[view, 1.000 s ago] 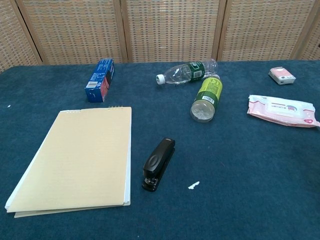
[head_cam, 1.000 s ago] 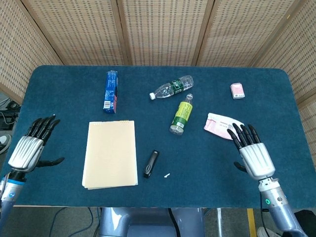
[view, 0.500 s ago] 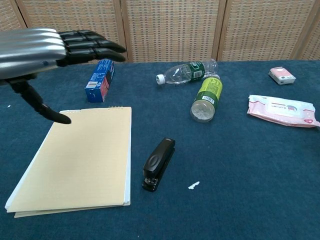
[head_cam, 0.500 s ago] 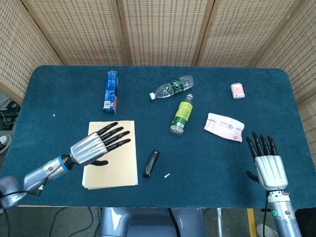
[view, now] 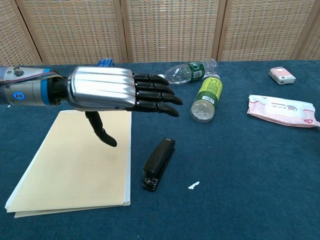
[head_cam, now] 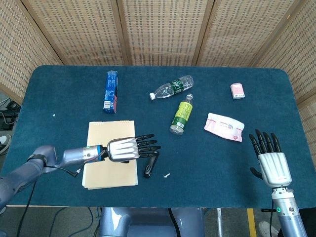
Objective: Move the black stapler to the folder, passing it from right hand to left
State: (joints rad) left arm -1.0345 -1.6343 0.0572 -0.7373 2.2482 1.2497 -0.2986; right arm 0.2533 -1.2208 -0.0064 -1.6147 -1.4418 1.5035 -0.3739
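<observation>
The black stapler [head_cam: 150, 164] [view: 159, 164] lies flat on the blue table, just right of the cream folder [head_cam: 103, 170] [view: 70, 165]. My left hand [head_cam: 129, 148] [view: 117, 93] hovers open above the folder's right edge, fingers stretched toward the stapler and holding nothing. Its fingertips reach over the stapler's far end in the head view. My right hand [head_cam: 269, 161] stands open near the table's front right corner, far from the stapler, fingers pointing away from me. The chest view does not show it.
A blue box [head_cam: 110, 91] lies at the back left. A clear bottle [head_cam: 171, 88] and a green-labelled bottle [head_cam: 181, 115] lie behind the stapler. A pink wipes pack [head_cam: 224, 126] and a small pink item [head_cam: 237, 90] sit to the right. A white scrap [head_cam: 167, 175] lies near the stapler.
My left hand has swept from the table's left edge rightward over the folder to the stapler. My right hand has drawn back toward the front right corner. The stapler has not moved.
</observation>
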